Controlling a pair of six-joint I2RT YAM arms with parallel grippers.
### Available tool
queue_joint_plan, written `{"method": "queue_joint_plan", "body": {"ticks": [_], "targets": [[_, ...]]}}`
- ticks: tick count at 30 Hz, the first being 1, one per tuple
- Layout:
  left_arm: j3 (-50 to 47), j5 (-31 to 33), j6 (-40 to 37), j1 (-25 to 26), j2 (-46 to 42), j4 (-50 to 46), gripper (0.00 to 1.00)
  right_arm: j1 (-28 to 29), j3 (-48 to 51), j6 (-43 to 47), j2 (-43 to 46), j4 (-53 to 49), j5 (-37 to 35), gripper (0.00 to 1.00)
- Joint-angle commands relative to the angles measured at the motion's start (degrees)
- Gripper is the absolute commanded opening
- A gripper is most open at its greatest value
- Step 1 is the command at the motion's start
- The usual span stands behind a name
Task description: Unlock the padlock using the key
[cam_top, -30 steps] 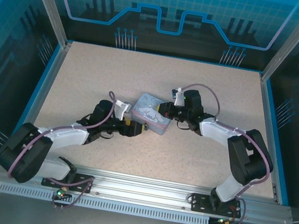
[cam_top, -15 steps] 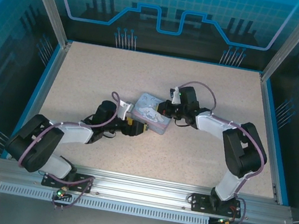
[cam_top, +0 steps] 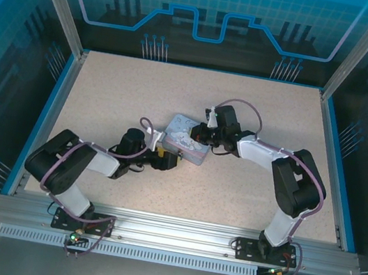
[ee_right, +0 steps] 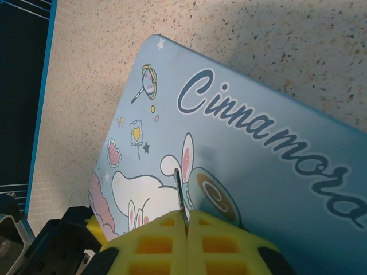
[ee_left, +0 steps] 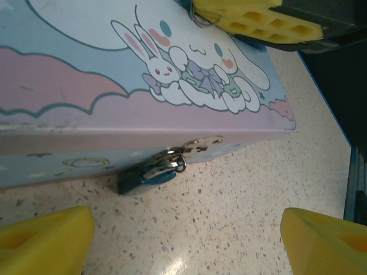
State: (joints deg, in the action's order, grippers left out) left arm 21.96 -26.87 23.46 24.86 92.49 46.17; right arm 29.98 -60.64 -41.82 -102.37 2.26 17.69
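The right gripper point(ee_right: 186, 232) is pinching the key point(ee_right: 180, 192) above the tin point(ee_right: 258, 172), while the left gripper point(ee_left: 183, 235) is hanging wide apart before the padlock point(ee_left: 150, 175).

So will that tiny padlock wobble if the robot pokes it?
Probably it swivels: the padlock is hooked by its shackle to the tin. It looks like solid metal, so likely heavy for its size, and the shiny shackle may be slippery.

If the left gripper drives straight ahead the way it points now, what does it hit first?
Probably the padlock, hanging at the tin's front wall, in line between the open left gripper's fingers. The tin wall is right behind it; depth is unclear.
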Motion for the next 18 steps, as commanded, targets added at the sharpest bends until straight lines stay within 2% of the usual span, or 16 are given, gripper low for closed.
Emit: {"method": "queue_joint_plan", "body": {"ticks": [1, 12, 18], "targets": [[-0.51, -1.87, 0.33, 0.67, 2.67, 7.46, 0.85, 0.78, 1.4, -0.41, -2.47, -10.23, -4.2, 0.0], [-0.01, 2.01, 0.46, 2.91, 13.12, 20.37, 0.79, 0.95, 1.63, -0.72, -1.9, -10.15, -4.11, 0.0], [0.44, 4.95, -0.77, 3.54, 15.2, 21.1, 0.76, 1.31, 1.5, -0.58, -1.7, -10.88, -4.67, 0.0]]}}
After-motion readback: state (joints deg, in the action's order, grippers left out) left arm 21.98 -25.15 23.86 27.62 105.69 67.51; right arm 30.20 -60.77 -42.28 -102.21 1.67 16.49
